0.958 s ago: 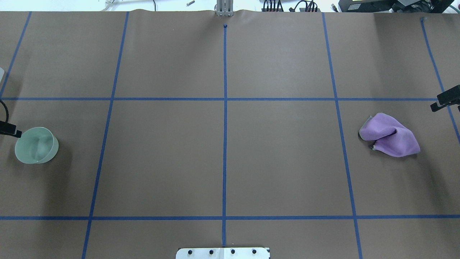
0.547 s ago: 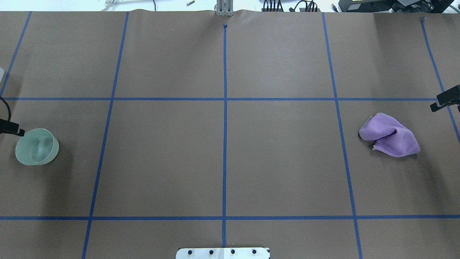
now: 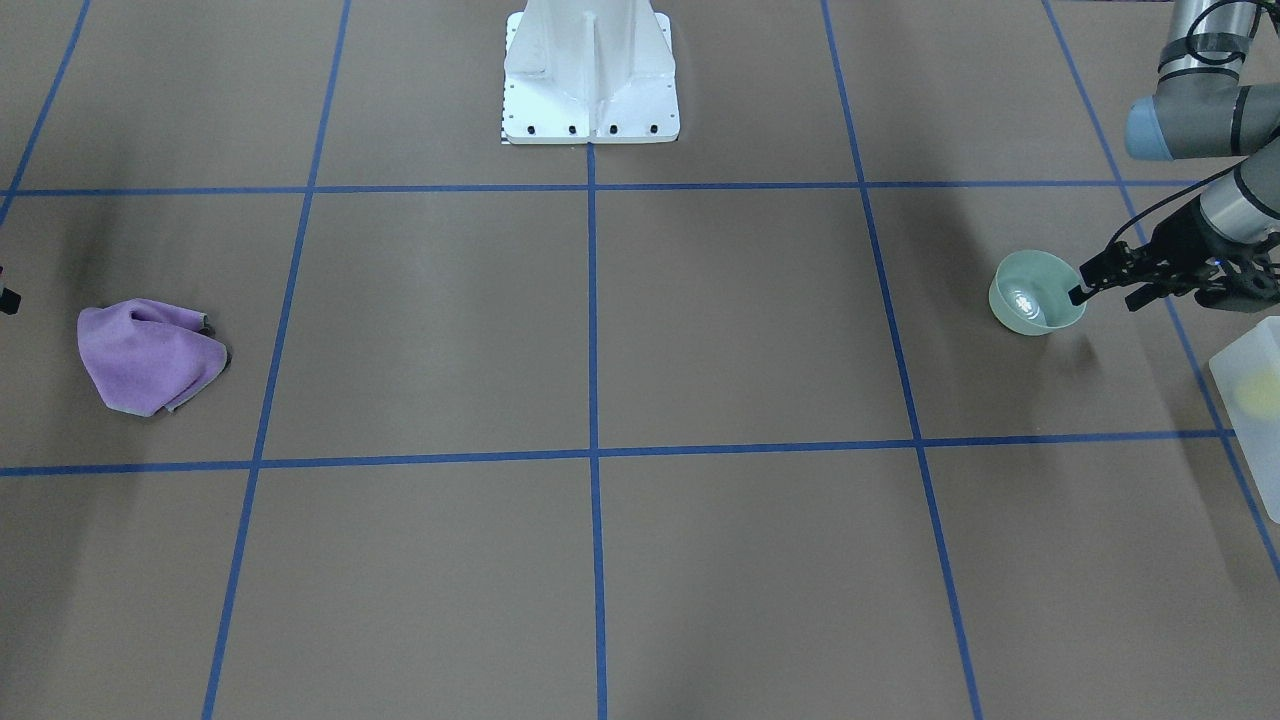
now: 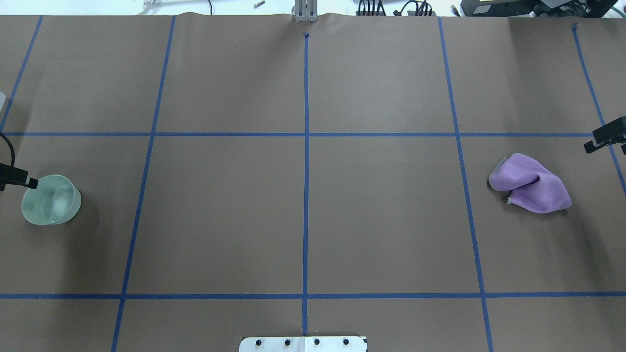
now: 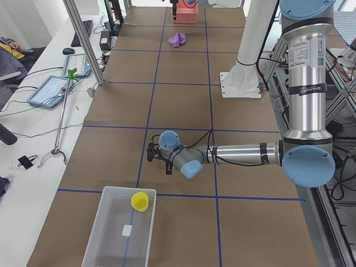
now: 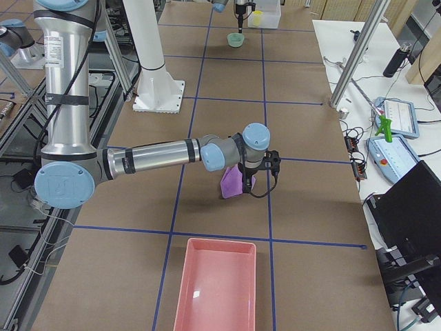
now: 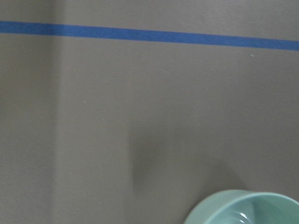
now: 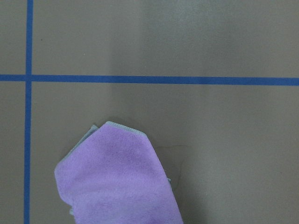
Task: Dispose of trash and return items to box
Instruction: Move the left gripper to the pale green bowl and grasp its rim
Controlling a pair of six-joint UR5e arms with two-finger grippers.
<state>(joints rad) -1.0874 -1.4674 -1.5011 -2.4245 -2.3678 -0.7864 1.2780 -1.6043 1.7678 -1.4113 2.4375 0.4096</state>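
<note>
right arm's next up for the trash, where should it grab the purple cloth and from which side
Grip the purple cloth by the humped fold running across its middle, coming straight down from above and straddling that ridge. The cloth lies crumpled on the table with its outer edges flat against the surface, so the raised fold is likely the only part that offers something to pinch.

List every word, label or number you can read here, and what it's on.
No text here is readable.
Sticker on the left arm: printed, too small to read.
White tag in the box: no print can be made out.
Tablet: screen too small to read.
</note>
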